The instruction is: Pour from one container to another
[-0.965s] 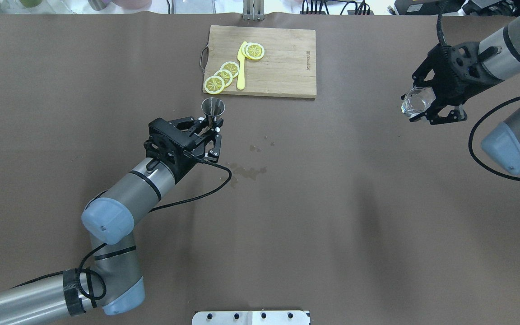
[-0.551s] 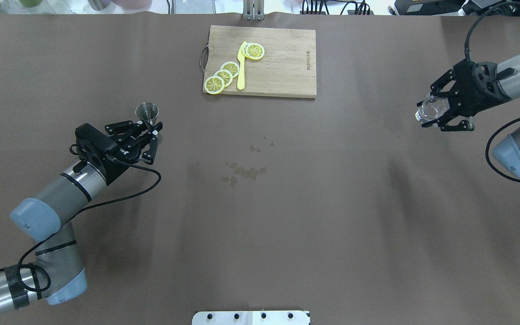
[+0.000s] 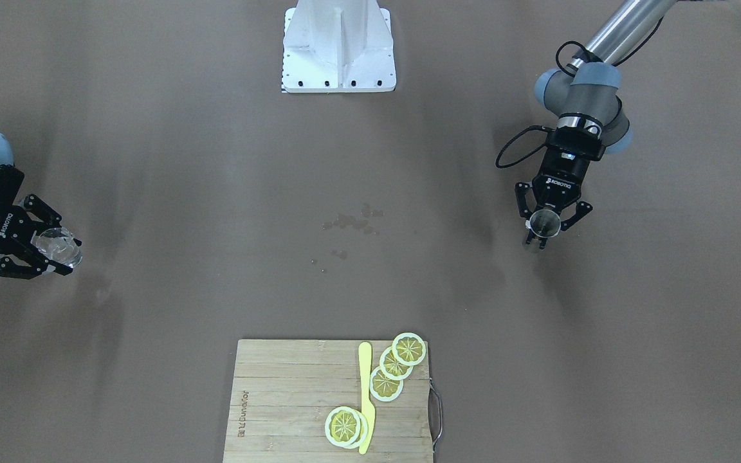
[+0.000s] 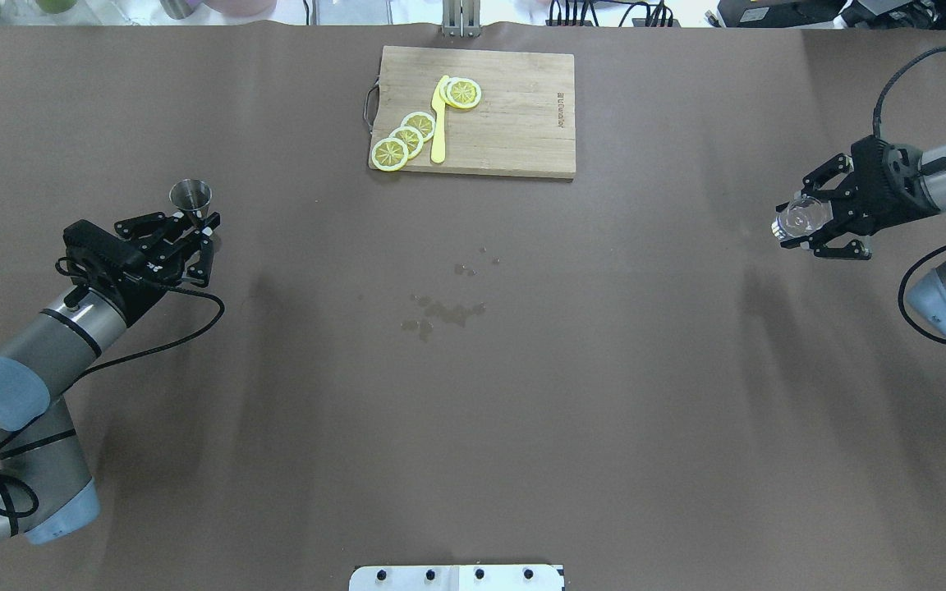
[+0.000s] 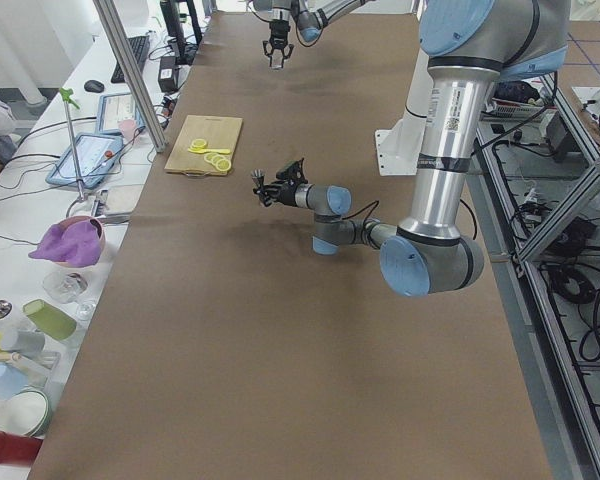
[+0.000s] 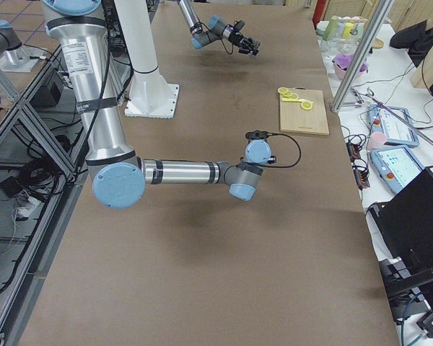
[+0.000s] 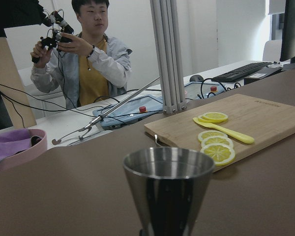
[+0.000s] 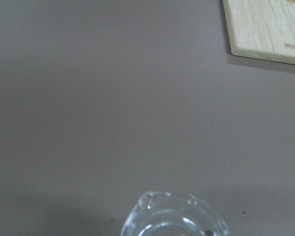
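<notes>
At the overhead view's left edge, left end effector [image 4: 204, 230]: gripping the jigger [image 4: 191, 197] low on its body, fingers clenched on it.
Jigger: standing upright in the grasp, mouth up, hanging above the bench [image 4: 473, 427].
Right end effector [image 4: 807, 226]: at the right edge of the frame, clasping the glass [image 4: 798, 220].
Glass: tilting in the grasp, raised off the bench, well apart from the jigger.
Bench centre: wet spots [image 4: 448, 310] showing.
Top centre: cutting board [image 4: 514, 123] carrying lemon slices [image 4: 406, 138] and a yellow knife [image 4: 438, 123].

A brown table [image 4: 473, 451] bears a wooden cutting board [image 4: 522, 123] and wet spots [image 4: 448, 312].
</notes>
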`<state>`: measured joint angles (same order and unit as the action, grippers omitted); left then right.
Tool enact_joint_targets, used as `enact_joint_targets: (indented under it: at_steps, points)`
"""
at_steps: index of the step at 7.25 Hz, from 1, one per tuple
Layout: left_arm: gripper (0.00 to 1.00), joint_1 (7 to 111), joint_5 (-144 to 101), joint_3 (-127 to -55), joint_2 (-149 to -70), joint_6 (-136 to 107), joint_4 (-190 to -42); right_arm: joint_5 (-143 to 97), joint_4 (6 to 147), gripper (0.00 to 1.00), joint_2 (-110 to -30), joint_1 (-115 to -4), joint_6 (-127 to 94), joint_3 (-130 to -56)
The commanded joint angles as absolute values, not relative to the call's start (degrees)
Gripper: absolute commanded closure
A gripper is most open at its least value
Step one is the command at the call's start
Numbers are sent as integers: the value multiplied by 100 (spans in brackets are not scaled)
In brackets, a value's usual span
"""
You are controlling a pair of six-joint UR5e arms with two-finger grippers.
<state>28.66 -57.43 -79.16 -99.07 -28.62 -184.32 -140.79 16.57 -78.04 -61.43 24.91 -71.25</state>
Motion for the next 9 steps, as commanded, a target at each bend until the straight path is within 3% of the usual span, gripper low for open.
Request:
enact_joint_targets:
  at_steps: [1, 4, 9]
  points:
    - [100, 2883, -5327, -7849, -9695, -2865, -18448, -14036, 1003, 100, -7744, -6126, 2285, -6497]
    - [100, 2752, -4459, -7971, -9616, -3471, -18387, -14036, 817, 100, -7638, -6126, 2259, -6196]
    - [100, 1340, -2580, -8252, -9354, -3542, -18220, -14080, 826, 100, -7218, -6100, 1664, -5810]
